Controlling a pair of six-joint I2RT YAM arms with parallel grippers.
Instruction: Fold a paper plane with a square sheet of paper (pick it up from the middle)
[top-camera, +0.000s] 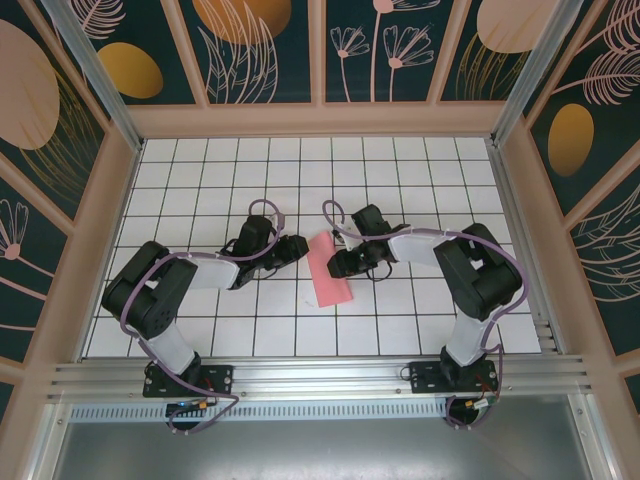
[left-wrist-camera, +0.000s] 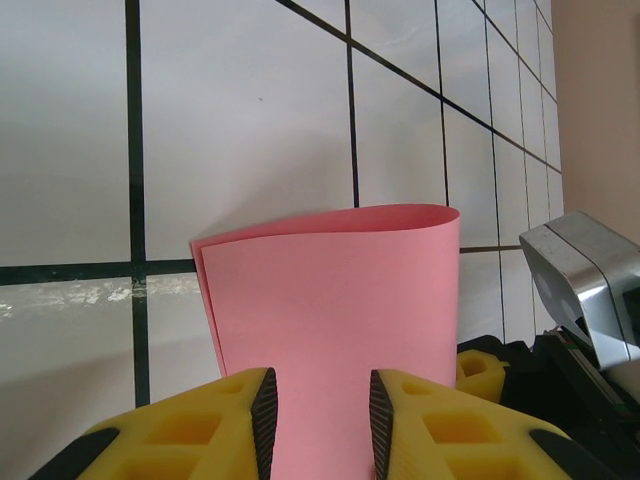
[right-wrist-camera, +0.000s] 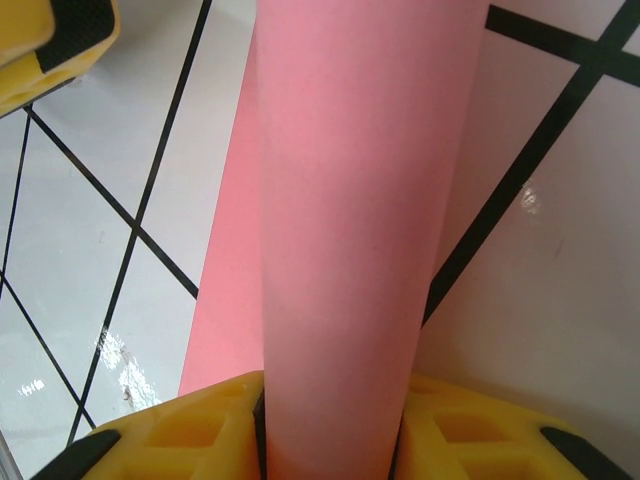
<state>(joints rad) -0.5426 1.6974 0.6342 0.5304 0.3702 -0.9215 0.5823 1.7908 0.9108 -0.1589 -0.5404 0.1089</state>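
Square sheet of paper (top-camera: 330, 273), salmon pink, lay near the middle of the white tiled table (top-camera: 300, 170), doubled over on itself and set directly between my two arms, so either side could reach it without stretching. My right gripper (top-camera: 338, 262) met it from the right; in the right wrist view, its yellow fingers (right-wrist-camera: 200, 430) sat against both sides of a rounded, uncreased bend of the paper (right-wrist-camera: 350, 200), the jaws part open around that bend. I judged this grip was there to carry the upper layer across while the curve was soft. My left gripper (top-camera: 297, 247) stood just beside the sheet's left edge; in the left wrist view, its jaws (left-wrist-camera: 320, 405) were a little parted, astride the paper (left-wrist-camera: 330, 290) rather than clamped on it, since the sheet ran wider than the gap and passed under both fingers (left-wrist-camera: 262, 410). I could not tell whether the tips pressed it down; I took the placing as an anchor against sliding. Top layer sat slightly askew of the lower one, edges not yet matched; fold judged early, no dart shape formed. The next move called for squaring the edges before flattening the bend; the risk was a crooked crease.
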